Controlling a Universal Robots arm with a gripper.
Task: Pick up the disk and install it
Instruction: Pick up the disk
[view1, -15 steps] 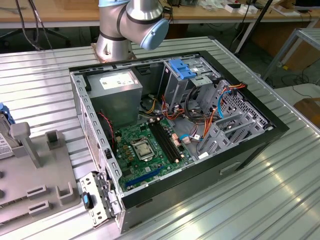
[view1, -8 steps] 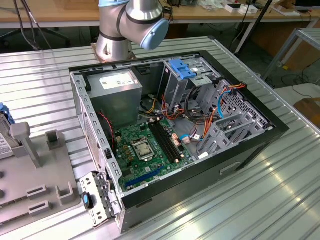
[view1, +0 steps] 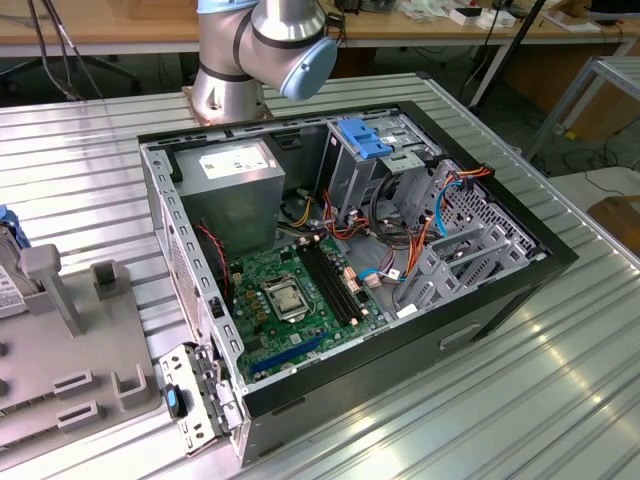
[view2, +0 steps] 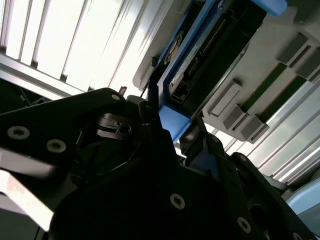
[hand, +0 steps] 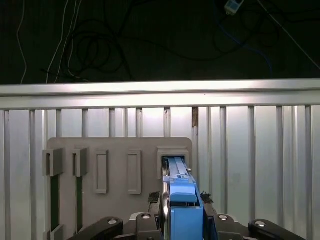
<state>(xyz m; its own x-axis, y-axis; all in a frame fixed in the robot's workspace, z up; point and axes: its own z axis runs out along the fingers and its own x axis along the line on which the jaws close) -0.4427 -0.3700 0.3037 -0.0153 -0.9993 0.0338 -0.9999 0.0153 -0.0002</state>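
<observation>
The disk (hand: 177, 167) stands on edge in a slot of the grey holder (hand: 120, 150). Its blue rail sits directly between the fingers of the hand (hand: 184, 199), which is clenched on the disk from both sides in both wrist views. Beyond the hand, the holder lies on the ribbed metal desk (hand: 250, 150).

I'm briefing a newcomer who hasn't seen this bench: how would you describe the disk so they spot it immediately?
Start at the grey slotted tray lying on the ribbed metal table. The disk stands on edge in the slot at one end of that tray. It alone has bright blue plastic rails; the nearest slots are empty.
</observation>
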